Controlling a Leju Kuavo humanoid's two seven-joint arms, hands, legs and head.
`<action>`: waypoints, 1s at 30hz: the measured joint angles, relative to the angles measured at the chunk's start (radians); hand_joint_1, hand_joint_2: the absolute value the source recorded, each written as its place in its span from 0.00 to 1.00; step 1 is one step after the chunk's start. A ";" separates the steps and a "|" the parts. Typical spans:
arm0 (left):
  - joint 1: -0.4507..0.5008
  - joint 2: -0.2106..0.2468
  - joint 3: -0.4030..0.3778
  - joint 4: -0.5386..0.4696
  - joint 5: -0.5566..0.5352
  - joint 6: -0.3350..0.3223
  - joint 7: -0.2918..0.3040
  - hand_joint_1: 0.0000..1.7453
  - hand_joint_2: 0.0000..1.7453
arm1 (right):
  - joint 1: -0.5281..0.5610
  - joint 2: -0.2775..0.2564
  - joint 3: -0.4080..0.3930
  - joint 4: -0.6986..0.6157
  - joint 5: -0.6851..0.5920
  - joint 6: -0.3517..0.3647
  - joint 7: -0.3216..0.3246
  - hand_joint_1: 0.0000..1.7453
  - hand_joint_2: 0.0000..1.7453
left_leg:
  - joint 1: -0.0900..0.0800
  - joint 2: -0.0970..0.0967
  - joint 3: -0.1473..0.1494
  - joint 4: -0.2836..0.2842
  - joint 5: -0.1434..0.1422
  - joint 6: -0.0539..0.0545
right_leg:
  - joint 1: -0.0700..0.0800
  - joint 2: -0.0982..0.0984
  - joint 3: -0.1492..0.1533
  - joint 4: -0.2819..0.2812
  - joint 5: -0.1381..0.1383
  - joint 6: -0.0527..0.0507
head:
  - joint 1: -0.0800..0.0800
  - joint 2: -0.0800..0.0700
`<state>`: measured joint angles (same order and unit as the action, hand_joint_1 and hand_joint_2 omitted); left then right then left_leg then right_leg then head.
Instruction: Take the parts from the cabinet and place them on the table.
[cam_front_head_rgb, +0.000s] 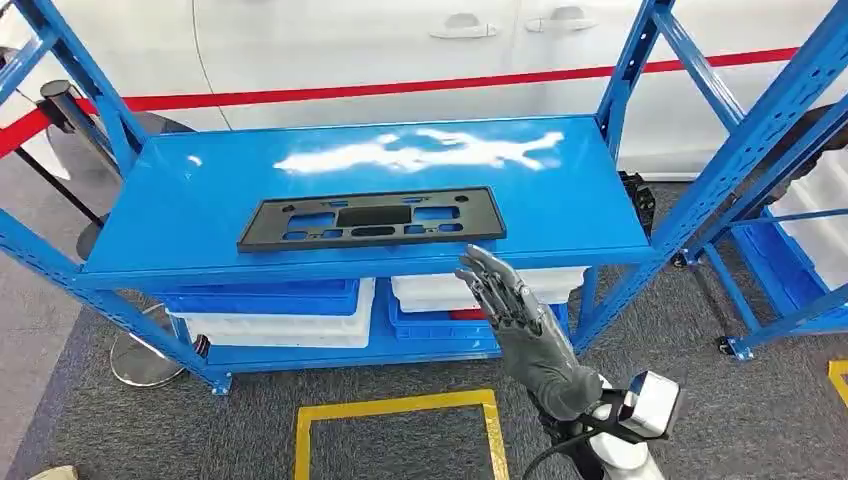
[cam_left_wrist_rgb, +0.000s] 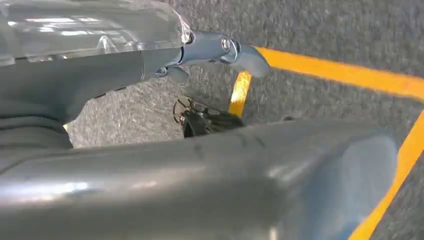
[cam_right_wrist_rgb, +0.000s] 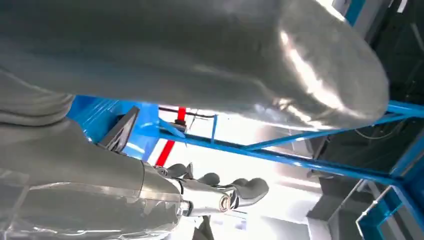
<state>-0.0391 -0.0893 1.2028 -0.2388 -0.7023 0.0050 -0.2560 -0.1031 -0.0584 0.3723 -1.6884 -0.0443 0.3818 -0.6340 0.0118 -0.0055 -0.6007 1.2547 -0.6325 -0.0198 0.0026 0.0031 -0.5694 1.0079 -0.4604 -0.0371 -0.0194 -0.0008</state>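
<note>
The black part (cam_front_head_rgb: 372, 219), a flat plate with rectangular cut-outs, lies on the blue top shelf of the cabinet (cam_front_head_rgb: 560, 205), lengthwise near the shelf's front edge, roughly at the middle of it and a little toward the left corner. No writing or label can be read on it. Glare spreads across the back of the shelf. Below, on the lower shelf, sit blue and white bins (cam_front_head_rgb: 275, 310), stacked side by side. Behind the cabinet there's a white car (cam_front_head_rgb: 380, 40) with door handles, and a red barrier tape (cam_front_head_rgb: 400, 88) runs across in front of it. The floor is grey carpet (cam_front_head_rgb: 260, 420) with a yellow line square (cam_front_head_rgb: 395, 425) marked on it. A second blue rack (cam_front_head_rgb: 790, 250) stands at the right.

The right hand (cam_front_head_rgb: 510, 305) is raised just in front of the shelf's front edge, below and to the right of the part, fingers stretched out and slightly apart, holding nothing and not touching the part. The right wrist view looks up past the fingers at blue frame beams and a corner of the part at the shelf edge.

The left hand (cam_left_wrist_rgb: 220, 50) hangs over the carpet and yellow lines in the left wrist view; the thumb and fingers show stretched out, open, with nothing in them.
</note>
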 joint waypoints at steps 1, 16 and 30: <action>0.002 0.000 0.000 0.000 0.000 0.000 -0.001 0.00 0.00 | 0.000 0.000 0.001 0.003 0.002 0.001 0.000 0.00 0.00 | 0.000 0.000 -0.041 0.051 -0.013 -0.002 | 0.001 0.001 0.007 0.001 -0.007 -0.001 | 0.000 0.000; 0.004 -0.003 0.001 0.000 -0.022 -0.006 -0.021 0.00 0.00 | -0.031 -0.007 0.081 0.084 0.046 -0.003 0.029 0.00 1.00 | -0.001 0.002 0.021 -0.244 0.183 0.049 | -0.014 0.001 -0.095 0.288 -0.184 0.069 | 0.002 0.000; 0.003 -0.014 0.004 0.000 -0.066 0.004 -0.049 0.00 0.00 | -0.194 0.052 0.257 0.339 0.331 -0.350 0.017 0.00 1.00 | 0.004 0.000 -0.032 -0.043 0.033 -0.011 | -0.014 0.000 -0.025 0.006 0.014 0.012 | 0.000 0.000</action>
<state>-0.0360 -0.1038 1.2070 -0.2388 -0.7683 0.0088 -0.3052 -0.2968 -0.0062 0.6290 -1.3490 0.2867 0.0318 -0.6172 0.0159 -0.0059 -0.6325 1.2120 -0.5997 -0.0308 -0.0111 0.0035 -0.5939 1.0134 -0.4464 -0.0250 -0.0198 -0.0008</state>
